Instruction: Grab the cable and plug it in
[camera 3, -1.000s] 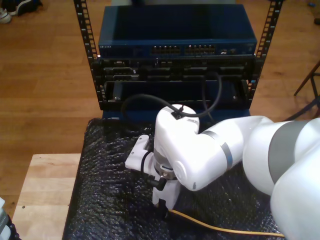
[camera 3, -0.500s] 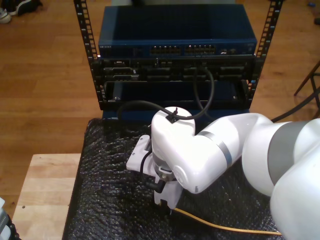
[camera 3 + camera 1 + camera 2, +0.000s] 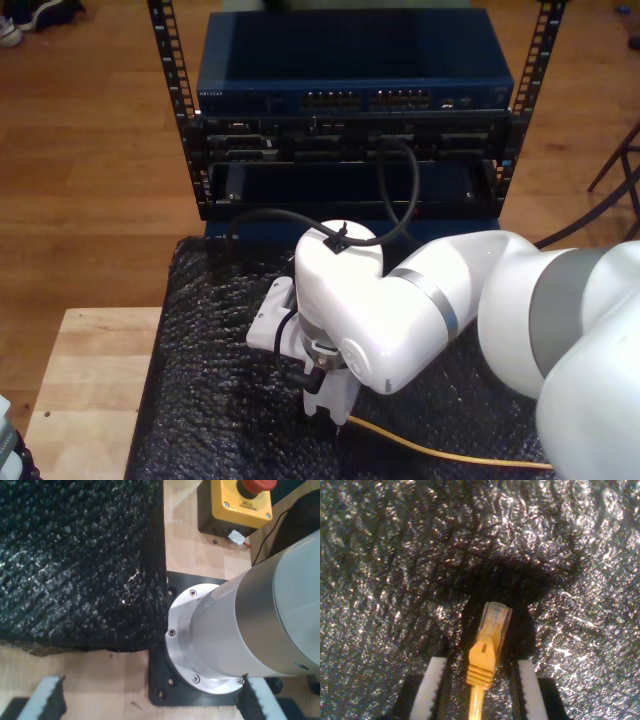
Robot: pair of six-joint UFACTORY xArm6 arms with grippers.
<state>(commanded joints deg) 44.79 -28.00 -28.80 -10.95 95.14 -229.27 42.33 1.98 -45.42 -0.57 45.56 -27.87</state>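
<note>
while my second gripper [image 3: 481, 690] straddles the cable [image 3: 485, 655], its fingers [image 3: 431, 687] stand apart — not touching.

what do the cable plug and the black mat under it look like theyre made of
The cable ends in a plug of clear, glossy hard plastic; you see through it. Its yellow-orange boot looks like soft moulded rubber or plastic. The black mat looks like crinkled bubbly foam or plastic, glinting all over.
</note>
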